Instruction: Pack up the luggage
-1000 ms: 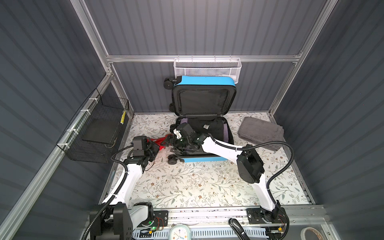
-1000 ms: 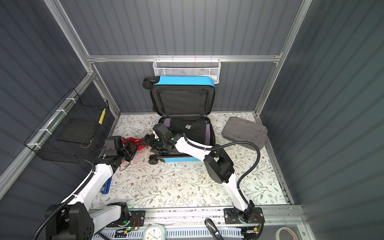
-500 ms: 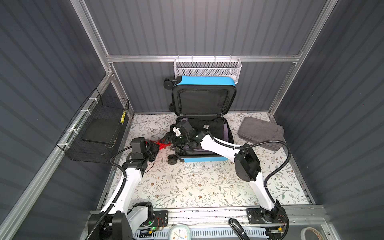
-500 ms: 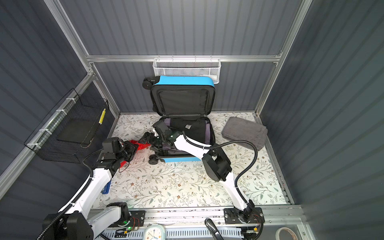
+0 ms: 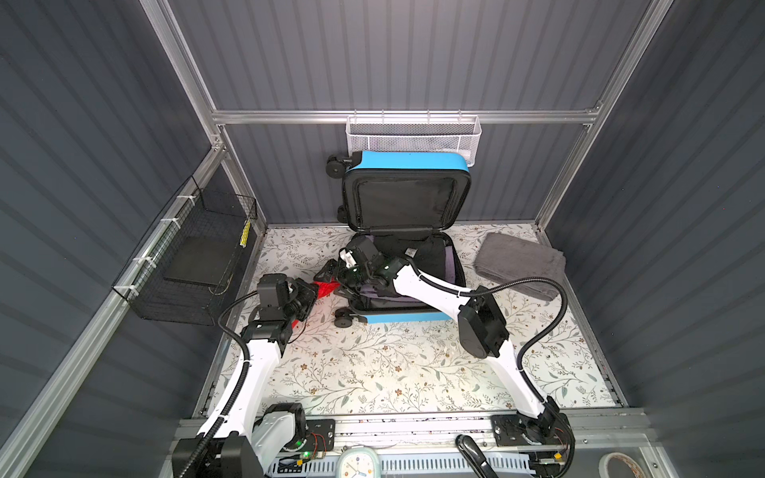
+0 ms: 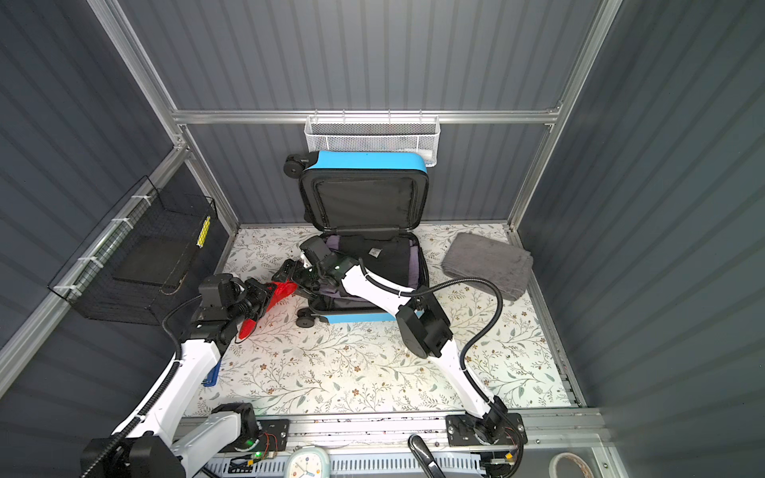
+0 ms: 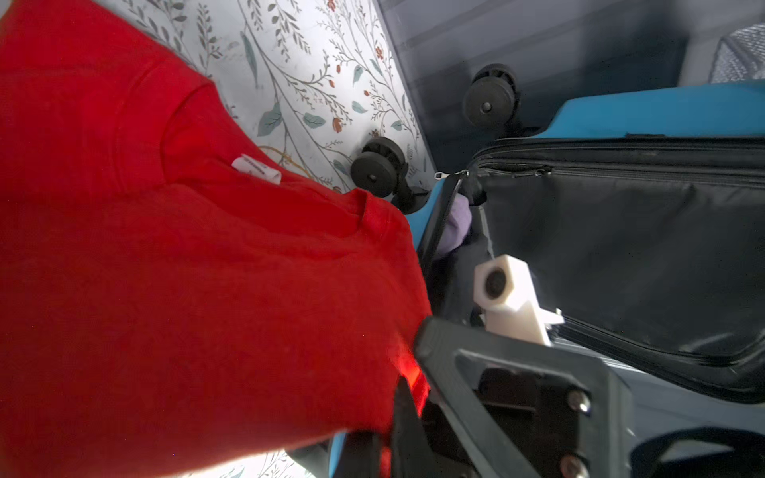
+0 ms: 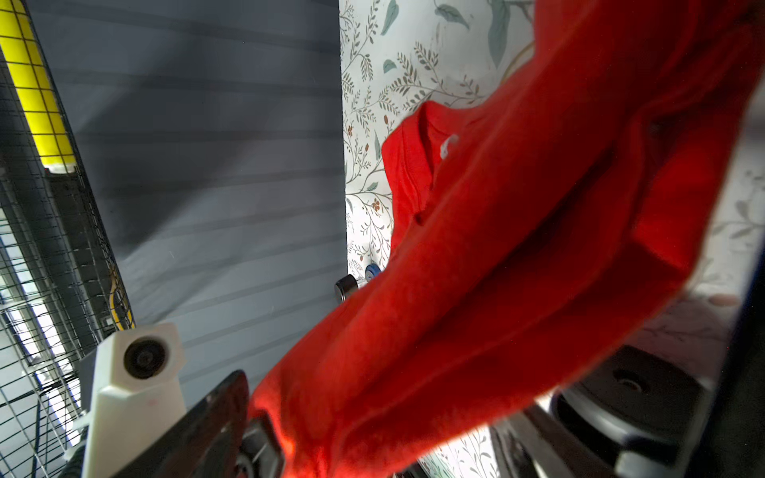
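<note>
**Shirt held beside the open luggage, packing judged partly done**

A black wire basket (image 5: 174, 302) was fixed to the left wall, and nothing in it was being handled. Just right of it, the left fingers (image 6: 261, 294) were pressed together on a red shirt (image 6: 282, 291). One end of the shirt was lifted and the rest drooped toward the desk (image 5: 393, 372).

The right fingers (image 6: 287, 271) were set across the middle, at the left rim of the case, and were spread wide. In the right wrist view the red cloth was seen lying between them. Whether it was touched there could not be told.

The luggage (image 5: 410, 159) was placed at the back centre of the desk, just right of the shirt. Its base lay flat, and its lid was propped upright against the rear wall below a white mesh basket (image 5: 414, 134). A black garment (image 5: 422, 256) and a purple garment (image 6: 414, 260) were already laid in the base, so part of the packing was judged done.

The red shirt was not yet inside and was judged the item in hand. Further right, a folded grey towel (image 5: 519, 265) was left on the desk, well apart from both arms, and was judged likely to follow. The lid was yet to be lowered and closed.
</note>
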Tool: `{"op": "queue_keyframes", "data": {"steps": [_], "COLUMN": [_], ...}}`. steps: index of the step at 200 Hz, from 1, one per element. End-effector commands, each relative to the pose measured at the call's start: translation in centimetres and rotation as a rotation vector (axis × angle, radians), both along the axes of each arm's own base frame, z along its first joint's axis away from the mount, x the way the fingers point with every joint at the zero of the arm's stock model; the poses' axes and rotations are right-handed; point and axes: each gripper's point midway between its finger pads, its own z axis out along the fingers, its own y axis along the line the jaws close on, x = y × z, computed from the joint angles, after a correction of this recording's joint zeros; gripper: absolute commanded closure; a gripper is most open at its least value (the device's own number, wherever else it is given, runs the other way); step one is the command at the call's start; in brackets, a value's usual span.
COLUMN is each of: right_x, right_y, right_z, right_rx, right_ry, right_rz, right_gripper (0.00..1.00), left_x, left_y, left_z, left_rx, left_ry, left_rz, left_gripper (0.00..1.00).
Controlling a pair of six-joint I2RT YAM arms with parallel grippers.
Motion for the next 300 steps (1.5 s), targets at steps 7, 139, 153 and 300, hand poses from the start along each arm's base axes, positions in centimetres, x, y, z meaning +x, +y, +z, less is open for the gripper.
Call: {"op": "queue_keyframes", "data": {"steps": [7,139,153,300], "right_x": [1.0,2.5,2.3,-2.1], "right_y": [-1.1,-0.5,-0.8,-17.4], "right_z": [-3.0,3.8,6.0,22.8], "right_rx": [-0.068,0.126,0.161,0.273], "right_ry": [0.052,-0.015,-0.035,-0.341], "right_rz": [-0.025,0.062,0.077,0.139], "right_gripper": [0.14,1.0,1.0,1.0], "left_x": [0.0,-1.4,-1.1,3.1], "left_y": [-0.7,-2.3,-2.4,-5.5], "left_z": [1.8,2.8,3.8,11.1], "left_rx": [-0.032,-0.051,-0.045,-0.026], "left_ry": [-0.06,-0.108,-0.133,-0.362], "left_rz": [-0.035,-0.142,-0.155,-0.385], "left_gripper": [1.0,0.42,0.2,0.0]}}
